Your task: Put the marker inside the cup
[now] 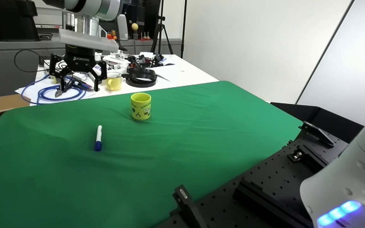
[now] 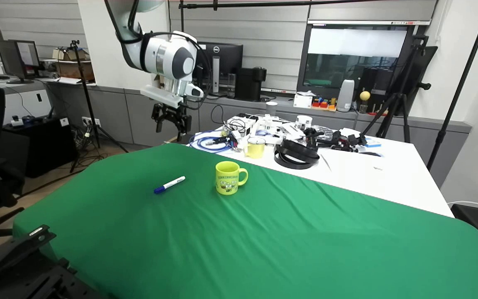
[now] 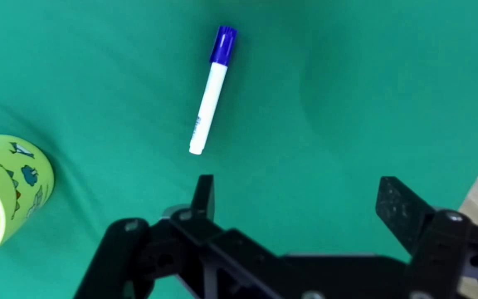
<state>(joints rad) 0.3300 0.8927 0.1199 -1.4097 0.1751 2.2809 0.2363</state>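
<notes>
The white marker with a dark blue cap lies flat on the green cloth in both exterior views [image 1: 99, 136] [image 2: 170, 185]. It also shows in the wrist view [image 3: 210, 101], ahead of the left fingertip and apart from it. The yellow-green cup stands upright on the cloth beside the marker in both exterior views [image 1: 141, 109] [image 2: 226, 179]. In the wrist view the cup [image 3: 31, 182] is cut off at the left edge. My gripper hangs above the cloth in both exterior views [image 1: 80, 88] [image 2: 169, 132]. Its fingers are wide apart and empty in the wrist view [image 3: 296, 195].
The green cloth [image 1: 185, 152] covers the table. Behind it a white table [image 2: 388, 182] bears a pale yellow mug [image 2: 255, 148], a black strap coil [image 2: 295, 153], blue cable [image 2: 201, 143] and clutter. A black perforated plate [image 1: 265, 186] lies along the near side.
</notes>
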